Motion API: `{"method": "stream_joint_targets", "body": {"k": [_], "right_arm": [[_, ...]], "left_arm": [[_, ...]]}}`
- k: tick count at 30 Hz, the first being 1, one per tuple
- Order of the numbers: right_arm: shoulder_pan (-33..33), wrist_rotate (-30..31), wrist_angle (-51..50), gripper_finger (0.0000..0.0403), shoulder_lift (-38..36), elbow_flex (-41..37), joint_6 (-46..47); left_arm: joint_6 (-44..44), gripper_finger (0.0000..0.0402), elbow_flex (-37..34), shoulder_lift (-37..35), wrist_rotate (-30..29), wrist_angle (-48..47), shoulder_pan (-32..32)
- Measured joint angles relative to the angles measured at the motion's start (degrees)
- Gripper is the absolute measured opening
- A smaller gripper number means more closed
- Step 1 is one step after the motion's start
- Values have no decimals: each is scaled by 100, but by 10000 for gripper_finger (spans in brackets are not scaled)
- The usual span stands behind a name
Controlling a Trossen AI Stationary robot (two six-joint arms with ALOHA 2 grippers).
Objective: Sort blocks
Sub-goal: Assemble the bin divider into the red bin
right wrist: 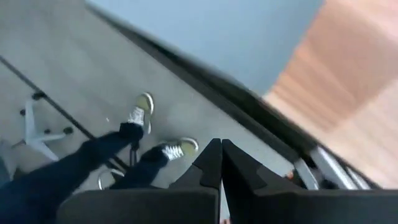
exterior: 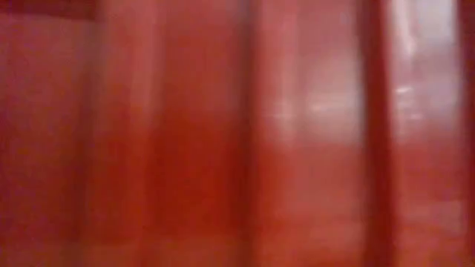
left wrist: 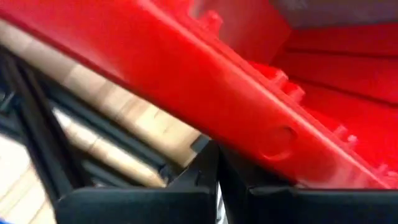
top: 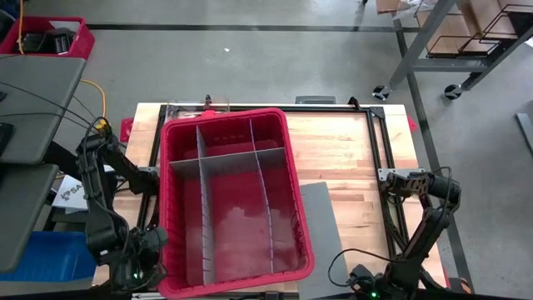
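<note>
No blocks visible in any view; red bin (top: 233, 204) with grey dividers (top: 229, 162) shows bare compartments. Left gripper (left wrist: 217, 186) pressed together, empty, beside the bin's wall; right gripper (right wrist: 221, 180) pressed together, empty, off the table's (top: 350, 154) near edge. Blocks likely light, rigid, slick; pinch across flat sides.

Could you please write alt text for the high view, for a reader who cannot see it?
From above, a large red bin split into compartments by grey dividers sits on a wooden table, with no blocks visible in it. A grey sheet lies beside it. Both dark arms are folded back at the near edge: the left arm beside the bin, the right arm clear of it.
</note>
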Motion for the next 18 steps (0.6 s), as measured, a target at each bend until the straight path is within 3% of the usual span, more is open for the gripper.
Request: {"method": "stream_joint_targets", "body": {"k": [8, 16, 18], "right_arm": [[367, -1039, -694, 0, -87, 14, 240], [-104, -1057, -2920, 0, -116, 86, 275], [-233, -872, -2831, 0, -137, 138, 244]], "left_arm": [[217, 0, -2, 196, -2, 196, 101], [220, 0, -6, 196, 5, 263, 146], [219, 0, -6, 189, 5, 296, 146]]}}
